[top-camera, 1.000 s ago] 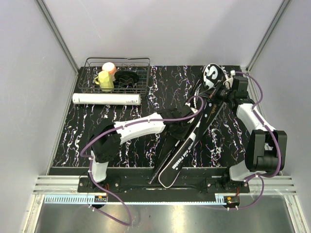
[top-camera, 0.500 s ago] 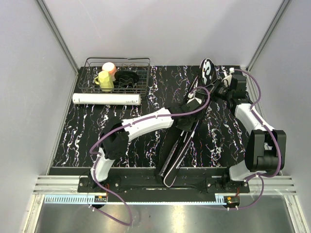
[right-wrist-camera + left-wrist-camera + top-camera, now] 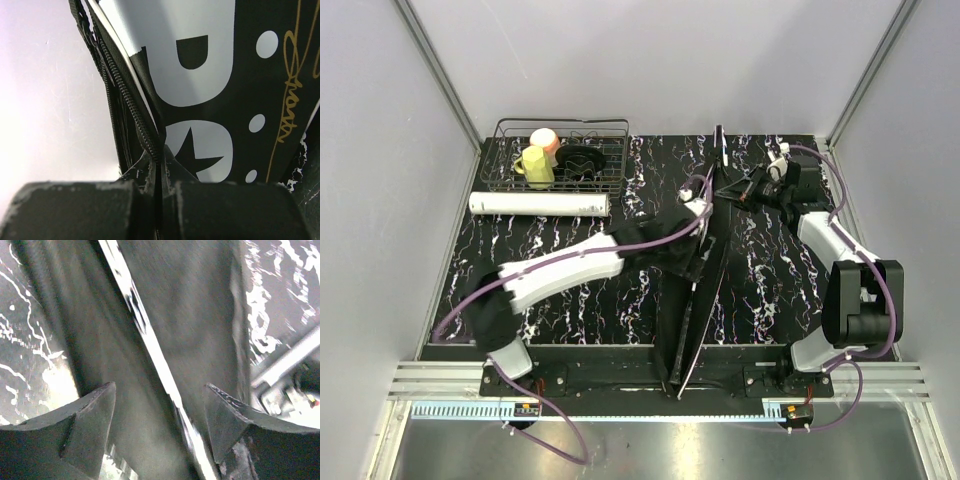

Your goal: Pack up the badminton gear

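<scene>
Over that black marbled table (image 3: 570, 300), your right gripper (image 3: 159, 156) is pinched tight on the black bag (image 3: 690, 320) by its zipper, and your left gripper (image 3: 160, 410) is spread wide over it.

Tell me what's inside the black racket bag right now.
Its contents are hidden. The racket bag stands on edge, and only its black outside and zipper show. The right gripper pinches the zipper edge, and nothing inside can be made out.
</scene>
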Tool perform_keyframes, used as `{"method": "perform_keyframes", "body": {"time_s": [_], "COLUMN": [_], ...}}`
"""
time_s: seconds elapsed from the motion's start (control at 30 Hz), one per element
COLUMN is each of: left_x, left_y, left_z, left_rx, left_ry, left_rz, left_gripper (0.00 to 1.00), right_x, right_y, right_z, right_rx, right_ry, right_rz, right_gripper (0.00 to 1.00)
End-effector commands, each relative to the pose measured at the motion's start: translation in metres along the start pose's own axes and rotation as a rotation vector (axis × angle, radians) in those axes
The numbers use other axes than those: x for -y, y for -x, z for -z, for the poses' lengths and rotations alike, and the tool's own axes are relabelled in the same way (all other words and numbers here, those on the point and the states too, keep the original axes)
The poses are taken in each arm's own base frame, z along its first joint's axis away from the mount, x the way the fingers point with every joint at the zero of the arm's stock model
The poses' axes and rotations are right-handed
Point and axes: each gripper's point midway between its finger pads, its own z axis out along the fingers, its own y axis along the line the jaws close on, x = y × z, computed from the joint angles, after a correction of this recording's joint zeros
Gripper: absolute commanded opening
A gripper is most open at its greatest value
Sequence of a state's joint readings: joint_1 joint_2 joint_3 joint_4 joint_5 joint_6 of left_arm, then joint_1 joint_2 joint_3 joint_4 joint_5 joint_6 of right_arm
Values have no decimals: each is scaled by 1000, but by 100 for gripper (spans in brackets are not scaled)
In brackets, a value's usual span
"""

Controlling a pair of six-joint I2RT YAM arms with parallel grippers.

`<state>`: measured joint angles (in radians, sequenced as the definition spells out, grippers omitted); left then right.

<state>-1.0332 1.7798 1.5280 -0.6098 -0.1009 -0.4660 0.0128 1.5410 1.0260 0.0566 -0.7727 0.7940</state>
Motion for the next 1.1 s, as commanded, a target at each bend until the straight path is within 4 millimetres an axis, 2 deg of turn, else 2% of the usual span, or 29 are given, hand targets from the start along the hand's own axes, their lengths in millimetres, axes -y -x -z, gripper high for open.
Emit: {"method": "perform_keyframes", "body": {"time_s": [0.0, 0.03, 0.07, 0.1, 0.17, 0.2, 0.27, 0.4, 0.47, 0.5, 0.53, 0.6, 0.63, 0.7, 0.73, 0.77, 0.83, 0.87, 0.9, 0.93, 0.97, 1.0, 1.03, 1.07], "left_x": [18, 13, 9, 3, -6, -12, -13, 3, 4, 1, 0, 2, 3, 4, 4, 1, 3, 2, 2, 2, 0, -1, -2, -5], "left_y": [7, 1, -1, -15, -19, -30, -39, -55, -62, -62, -62, -58, -54, -43, -38, -34, -21, -15, -12, -10, -7, -7, -6, -5], "left_z": [67, 69, 77, 73, 77, 72, 64, 42, 29, 25, 23, 23, 26, 32, 34, 37, 43, 45, 46, 47, 48, 47, 47, 47], "left_rx": [130, 123, 137, 110, 132, 111, 87, -4, -35, -38, -42, -42, -31, 2, 12, 23, 54, 67, 74, 79, 89, 89, 91, 92], "left_ry": [-192, -182, -179, -167, -133, -118, -111, -189, -190, -173, -162, -168, -176, -170, -163, -149, -155, -156, -153, -155, -153, -152, -152, -145], "left_rz": [-41, -37, -34, -22, 3, 17, 26, 46, 45, 42, 34, 11, 8, -2, -4, -5, -5, 3, 5, 9, 14, 15, 17, 23], "left_gripper": [76, 87, 92, 93, 98, 98, 99, 99, 93, 81, 74, 52, 29, 8, 0, 0, 0, 0, 0, 0, 0, 0, 0, 0], "right_x": [-25, -27, -27, -28, -29, -28, -28, -27, -26, -25, -24, -14, -10, 0, 13, 14, 19, 15, 18, 21, 13, 20, 17, 8], "right_y": [3, 4, 5, 5, 5, 5, 6, 7, 7, 7, 8, 2, 7, -6, -13, -19, -49, -60, -85, -99, -111, -130, -150, -156], "right_z": [0, 0, 0, 0, 0, 0, 0, -2, -2, -2, -2, 1, 1, 4, 7, 9, 8, 10, 9, 10, 16, 20, 23, 32], "right_rx": [-26, -27, -26, -27, -30, -32, -31, -34, -35, -34, -28, -43, -17, -45, -50, -61, -131, -147, -196, -211, -217, -249, -282, -265], "right_ry": [94, 100, 101, 102, 105, 104, 102, 100, 92, 87, 74, 16, -30, -125, -211, -235, -268, -268, -283, -307, -298, -314, -317, -300], "right_rz": [43, 47, 48, 48, 50, 49, 51, 46, 49, 52, 61, 75, 99, 149, 146, 175, 173, 187, 192, 203, 220, 212, 228, 230], "right_gripper": [0, 0, 0, 0, 0, 0, 0, 0, 0, 0, 0, 0, 0, 7, 11, 20, 26, 32, 35, 37, 41, 46, 48, 51]}}
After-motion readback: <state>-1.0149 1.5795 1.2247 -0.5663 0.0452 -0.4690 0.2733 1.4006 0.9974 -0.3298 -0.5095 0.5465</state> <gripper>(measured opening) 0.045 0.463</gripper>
